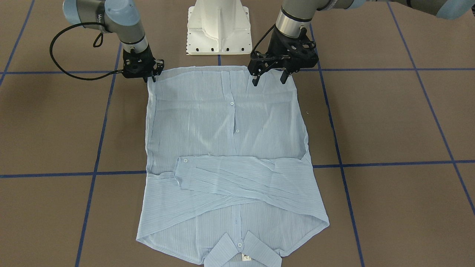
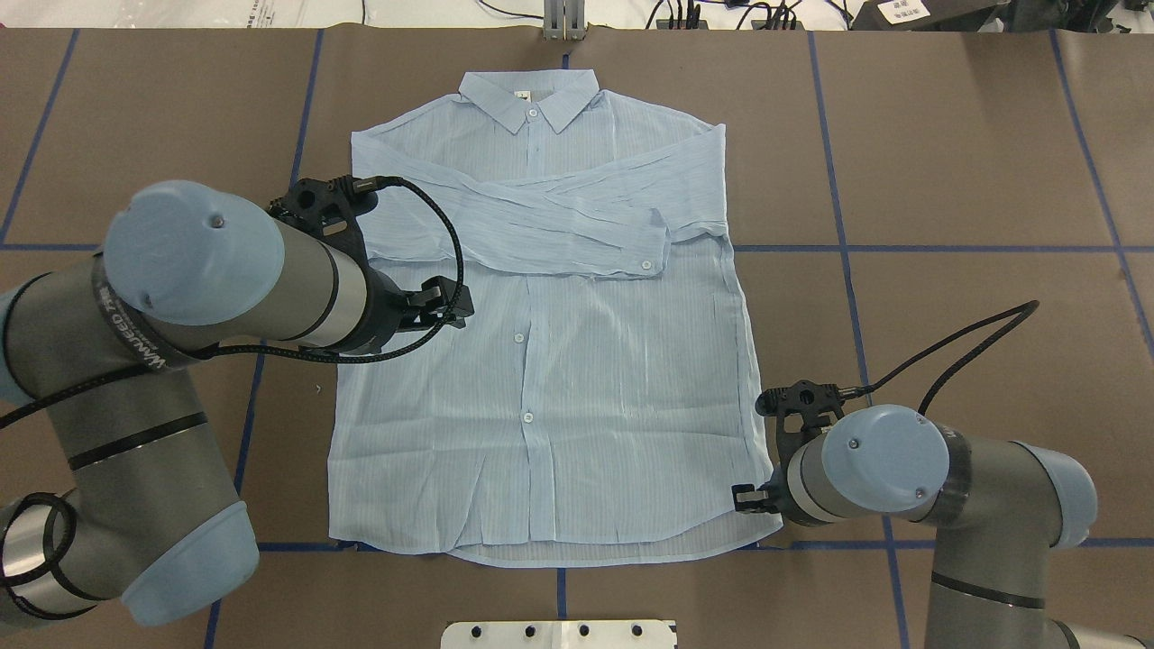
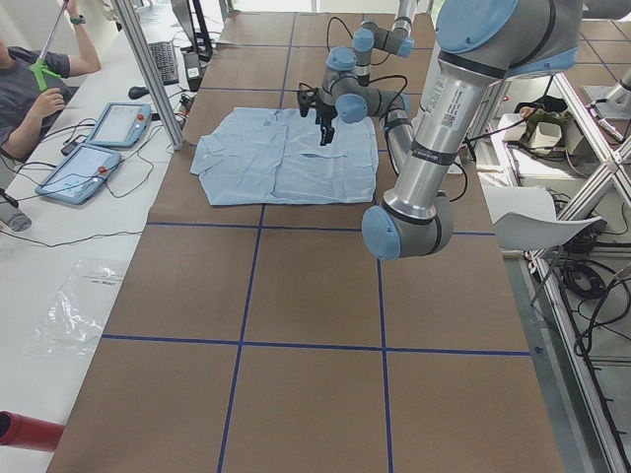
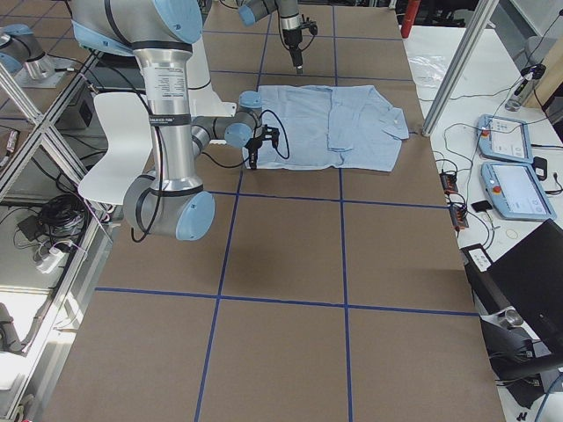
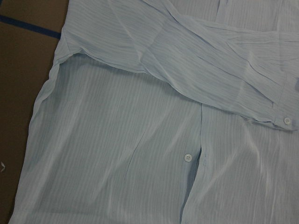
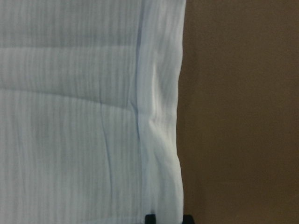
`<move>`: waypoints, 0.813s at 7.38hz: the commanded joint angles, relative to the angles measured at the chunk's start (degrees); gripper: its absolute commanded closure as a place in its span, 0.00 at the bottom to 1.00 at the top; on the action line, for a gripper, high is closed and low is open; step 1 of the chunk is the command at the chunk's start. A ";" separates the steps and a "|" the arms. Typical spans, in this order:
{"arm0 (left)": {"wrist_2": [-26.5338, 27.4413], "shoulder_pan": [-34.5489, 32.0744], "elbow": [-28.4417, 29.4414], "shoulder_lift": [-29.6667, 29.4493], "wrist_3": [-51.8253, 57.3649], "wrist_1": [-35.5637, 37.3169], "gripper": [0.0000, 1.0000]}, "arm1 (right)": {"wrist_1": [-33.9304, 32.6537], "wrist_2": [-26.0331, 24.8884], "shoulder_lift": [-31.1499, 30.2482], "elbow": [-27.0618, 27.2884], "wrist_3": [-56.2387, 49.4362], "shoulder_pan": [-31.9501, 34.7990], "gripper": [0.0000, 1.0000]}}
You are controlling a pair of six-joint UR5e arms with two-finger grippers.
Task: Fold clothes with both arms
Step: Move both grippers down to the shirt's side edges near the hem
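The thin, finely striped blue shirt (image 2: 559,379) lies flat, buttons up, on the brown table (image 2: 947,180), with its collar far from the robot and its sleeves crossed over the chest. The left gripper (image 1: 269,81) hangs spread wide over the left middle of the shirt. The right gripper (image 1: 151,77) is at the hem's right corner, but I cannot tell whether it pinches the cloth.

Light blue striped shirt (image 2: 541,406) lies flat, sleeves (image 2: 559,225) folded across chest.
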 commanded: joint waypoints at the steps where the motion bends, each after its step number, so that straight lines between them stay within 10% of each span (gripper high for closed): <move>1: -0.50 -0.07 -0.14 0.43 0.00 0.00 0.03 | -0.40 -0.19 -0.09 1.55 0.00 0.17 1.00; 6: 7.09 14.64 -2.25 10.00 -11.46 -1.05 0.02 | -0.32 -0.63 0.34 4.11 -0.09 0.00 1.00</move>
